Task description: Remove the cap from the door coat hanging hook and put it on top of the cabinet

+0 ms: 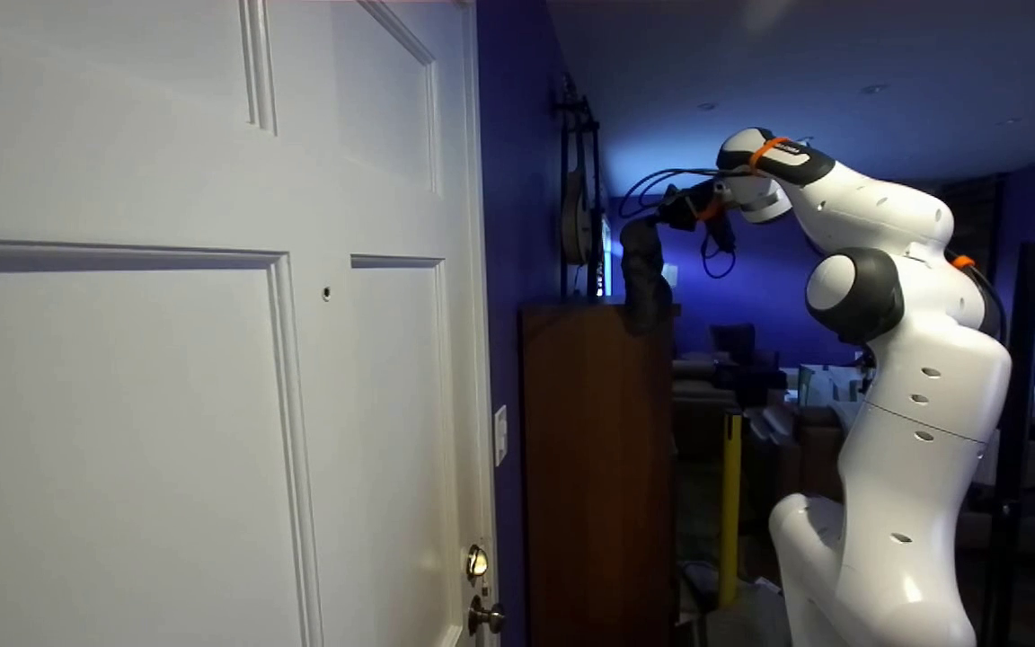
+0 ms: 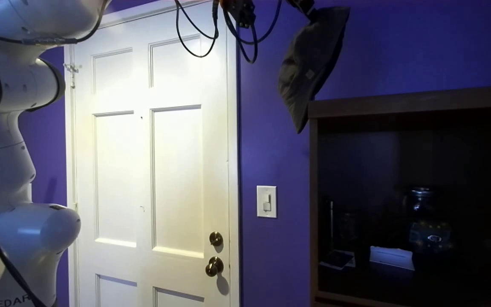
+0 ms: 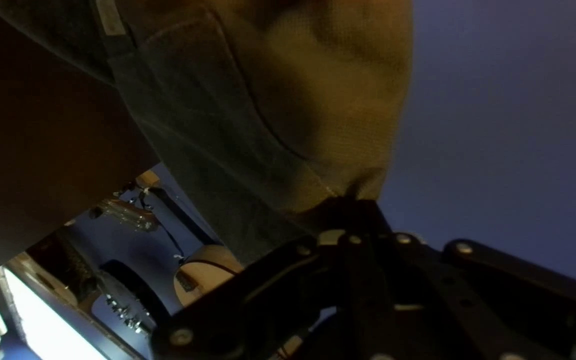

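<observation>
Cap: soft dark grey cloth cap (image 2: 311,59); off the white painted panelled door (image 2: 177,179); hangs on the door side of the tall dark brown wooden cabinet (image 1: 598,467), near the front corner of its flat top; whether it touches that edge, cannot tell
Gripper: black two-fingered gripper (image 3: 355,220); closed, pinching the cloth at the cap's upper end
Why held so: high pinch leaves the rest drooping; probably meant for laying it down over the top
Cabinet edge: cap's lower end shows below the rim in both exterior views; likely wants lifting past the front corner, then inward, before release
In the way: that corner, where slack cloth might snag; loops of black cable (image 2: 249,43) beside the gripper
Around: pale-bodied guitar (image 1: 578,225) on the purple wall (image 2: 399,47), seen past the far edge; white switch plate (image 2: 267,201) between door and cabinet; white card-like piece (image 2: 391,258) below the front edge
</observation>
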Controlling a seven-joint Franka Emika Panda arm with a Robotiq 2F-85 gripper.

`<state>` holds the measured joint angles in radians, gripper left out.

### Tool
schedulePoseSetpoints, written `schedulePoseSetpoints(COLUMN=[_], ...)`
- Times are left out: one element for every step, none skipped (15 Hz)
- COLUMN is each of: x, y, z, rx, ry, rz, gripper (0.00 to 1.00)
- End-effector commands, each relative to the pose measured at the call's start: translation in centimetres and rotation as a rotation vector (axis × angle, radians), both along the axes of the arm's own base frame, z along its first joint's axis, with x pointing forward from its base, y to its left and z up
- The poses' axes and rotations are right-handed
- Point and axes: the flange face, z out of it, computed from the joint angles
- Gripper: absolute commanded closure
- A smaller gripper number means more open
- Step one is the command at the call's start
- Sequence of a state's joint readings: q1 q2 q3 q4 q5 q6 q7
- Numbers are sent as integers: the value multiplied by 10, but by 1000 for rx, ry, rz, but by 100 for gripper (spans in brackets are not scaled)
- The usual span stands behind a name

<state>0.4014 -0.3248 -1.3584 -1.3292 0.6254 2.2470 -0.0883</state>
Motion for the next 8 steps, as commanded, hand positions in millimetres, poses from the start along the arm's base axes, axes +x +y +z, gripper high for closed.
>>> schedulePoseSetpoints(x=[6, 7, 8, 10, 12, 13, 14, 15], y=[-15, -19, -23, -27, -32, -37, -43, -48], z=[-10, -13, -18, -22, -27, -32, -38, -42], rx=[97, 108, 128, 141, 148, 160, 172, 175], ry=[-96, -117, -119, -115, -112, -112, -112, -122], rz=[-67, -64, -68, -65, -68, -73, -78, -96], gripper=[99, 99, 99, 99, 99, 99, 99, 99])
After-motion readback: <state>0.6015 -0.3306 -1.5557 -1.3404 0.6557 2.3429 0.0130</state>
